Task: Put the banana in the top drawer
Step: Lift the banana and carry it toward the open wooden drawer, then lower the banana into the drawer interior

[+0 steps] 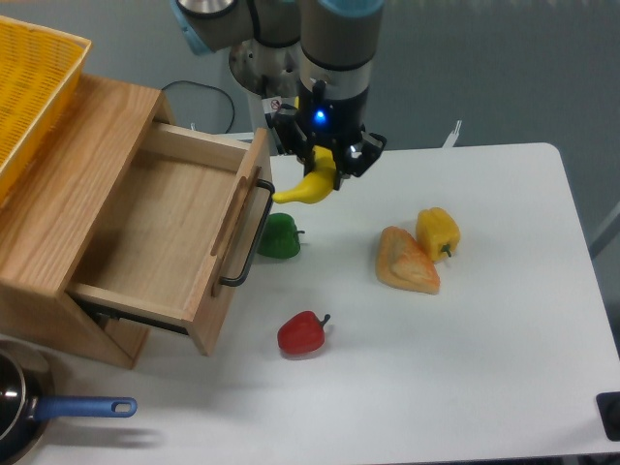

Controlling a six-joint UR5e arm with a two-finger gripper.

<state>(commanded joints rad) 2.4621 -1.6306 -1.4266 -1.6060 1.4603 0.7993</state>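
The bright-yellow banana (304,187) hangs from my gripper (327,165), which is shut on its upper end and holds it in the air above the table. It sits just right of the front panel of the top drawer (145,228). The drawer is pulled open, its light wooden inside is bare, and its black bar handle (247,237) faces right. The banana's lower tip points left toward the handle.
A green pepper (280,236) lies next to the handle, a red pepper (302,333) in front of it. An orange wedge-shaped toy (407,261) and a yellow bell pepper (438,232) lie to the right. A yellow mesh basket (29,87) tops the cabinet. A blue-handled pan (39,412) is at the front left.
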